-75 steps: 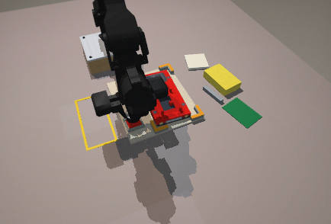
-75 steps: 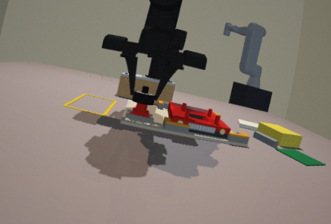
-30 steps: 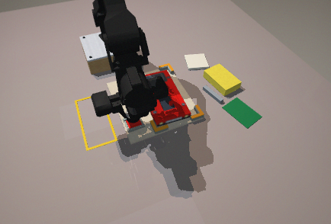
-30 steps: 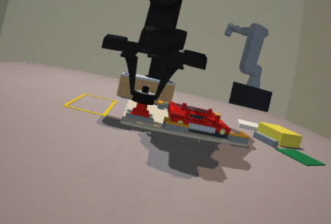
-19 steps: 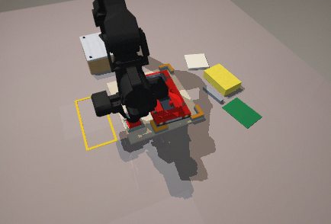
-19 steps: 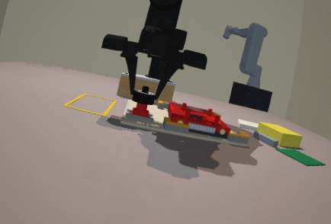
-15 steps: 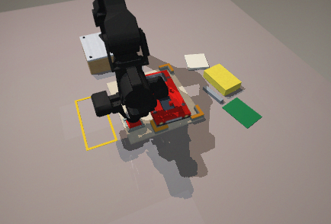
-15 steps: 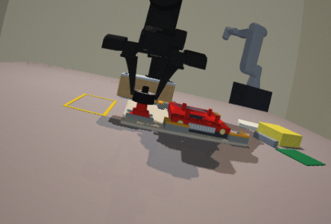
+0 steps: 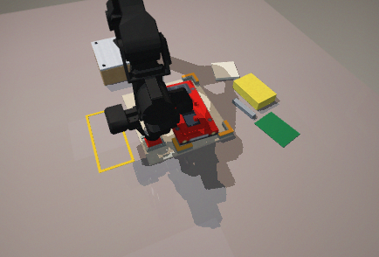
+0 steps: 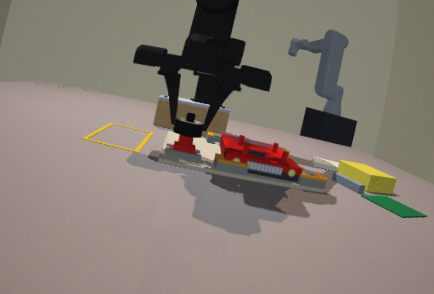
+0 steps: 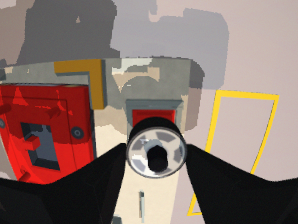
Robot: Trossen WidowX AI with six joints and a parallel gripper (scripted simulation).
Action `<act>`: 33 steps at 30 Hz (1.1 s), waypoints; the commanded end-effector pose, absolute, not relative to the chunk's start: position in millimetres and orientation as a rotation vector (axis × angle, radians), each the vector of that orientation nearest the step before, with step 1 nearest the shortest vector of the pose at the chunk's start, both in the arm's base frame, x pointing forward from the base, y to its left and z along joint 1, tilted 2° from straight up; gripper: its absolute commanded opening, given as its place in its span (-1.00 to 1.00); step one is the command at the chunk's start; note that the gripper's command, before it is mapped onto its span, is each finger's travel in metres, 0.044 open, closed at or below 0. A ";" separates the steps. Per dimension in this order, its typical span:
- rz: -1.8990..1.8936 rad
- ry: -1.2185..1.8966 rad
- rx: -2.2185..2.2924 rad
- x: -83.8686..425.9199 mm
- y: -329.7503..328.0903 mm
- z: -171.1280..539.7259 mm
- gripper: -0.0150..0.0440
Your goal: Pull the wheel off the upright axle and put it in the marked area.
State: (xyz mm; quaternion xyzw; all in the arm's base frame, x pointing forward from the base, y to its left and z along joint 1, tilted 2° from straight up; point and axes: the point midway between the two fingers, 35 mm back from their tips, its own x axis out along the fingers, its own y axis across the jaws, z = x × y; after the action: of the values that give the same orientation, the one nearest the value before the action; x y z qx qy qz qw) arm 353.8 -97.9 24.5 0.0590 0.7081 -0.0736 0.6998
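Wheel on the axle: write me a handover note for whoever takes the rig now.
Pincer: shut on the wheel, one finger on each side.
Wheel: around the upright axle, whose black tip sticks up through it, above the red stand.
Marked area: yellow outline on the table, beside the board.
Done: wheel gripped.
Left: pull it off the axle, set it inside the outline, open the pincer and move clear.

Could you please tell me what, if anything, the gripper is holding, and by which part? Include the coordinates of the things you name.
The gripper (image 10: 190, 124) (image 11: 156, 149) holds the wheel (image 10: 186, 129) (image 11: 135, 159) by opposite sides of its outer rim.
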 end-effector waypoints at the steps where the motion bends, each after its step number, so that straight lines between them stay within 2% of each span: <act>1: -0.163 1.562 0.129 351.8 -97.0 44.5 -0.49; 3: -0.163 1.561 0.129 351.8 -96.9 45.2 -0.49; 4: -0.164 1.576 0.131 353.9 -97.9 26.7 -0.40; 14: -0.162 1.559 0.128 353.9 -97.6 39.8 0.49; 15: -0.162 1.559 0.128 353.9 -97.6 39.8 0.53; 25: -0.162 1.559 0.128 352.9 -96.0 86.2 0.53; 33: -0.162 1.559 0.128 354.1 -96.6 74.6 0.53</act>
State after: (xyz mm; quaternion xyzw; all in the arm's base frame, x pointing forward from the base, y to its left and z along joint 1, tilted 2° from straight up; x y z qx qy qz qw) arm 353.9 -96.8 83.4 0.0566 0.6995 -0.0741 0.7085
